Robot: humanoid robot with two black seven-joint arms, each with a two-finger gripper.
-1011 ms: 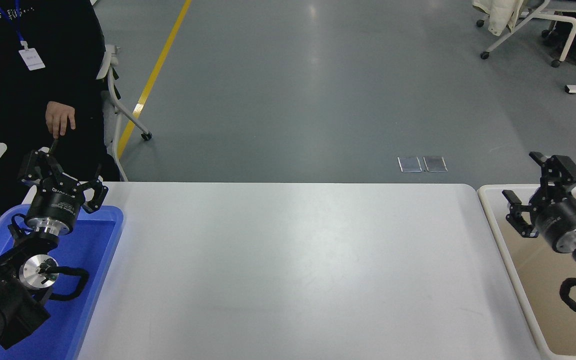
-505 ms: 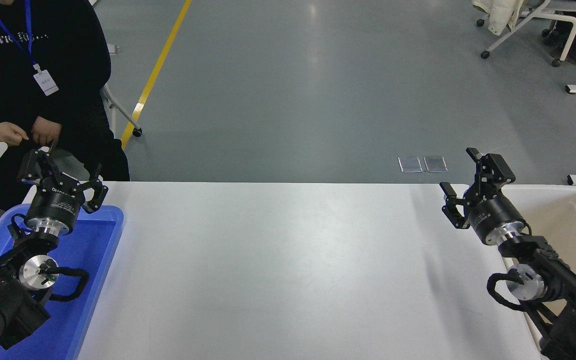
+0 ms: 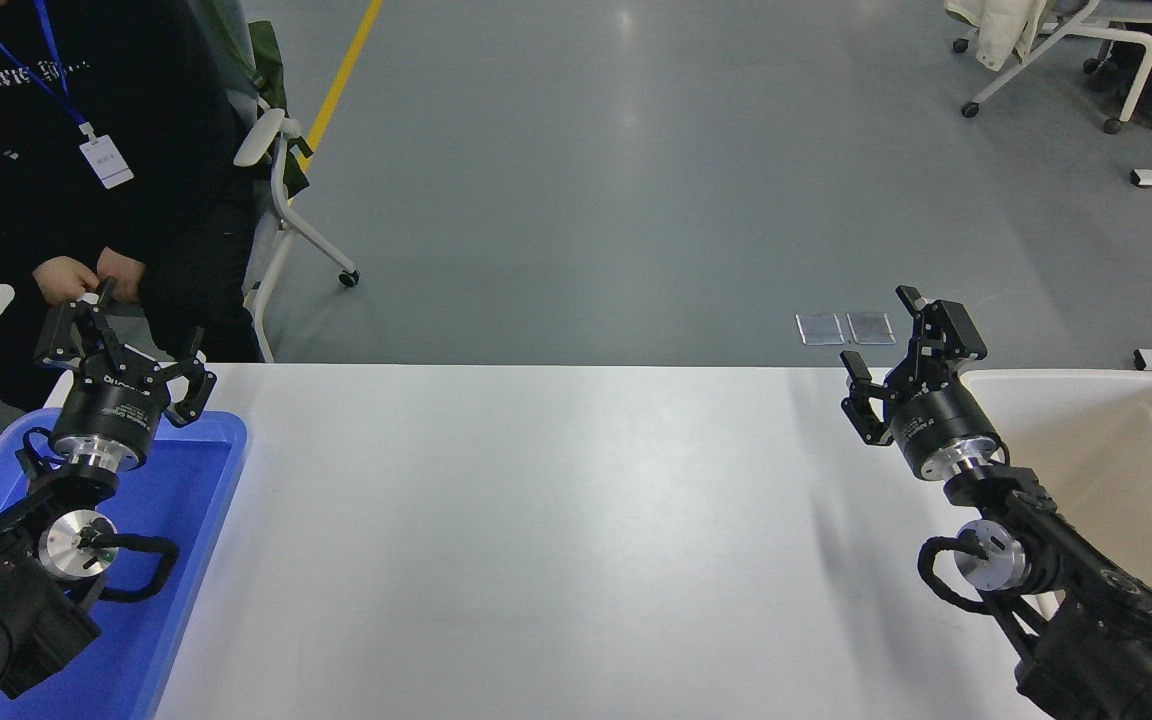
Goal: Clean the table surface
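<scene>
The table surface [image 3: 556, 520] is a wide plain white top with nothing lying on its middle. My right gripper [image 3: 896, 345] is open and empty, raised over the table's far right part, beside the cream bin. My left gripper [image 3: 121, 345] is open and empty, parked over the far end of the blue tray at the lower left.
A blue plastic tray [image 3: 191, 520] lies at the table's left edge. A cream-coloured bin [image 3: 1106, 440] stands at the right edge. A person in black [image 3: 66, 150] sits at the far left with a wheeled chair [image 3: 286, 200] beside them.
My right arm has swung left from over the cream bin to above the table's right part. The person and the chair have shifted. The left arm has not moved.
</scene>
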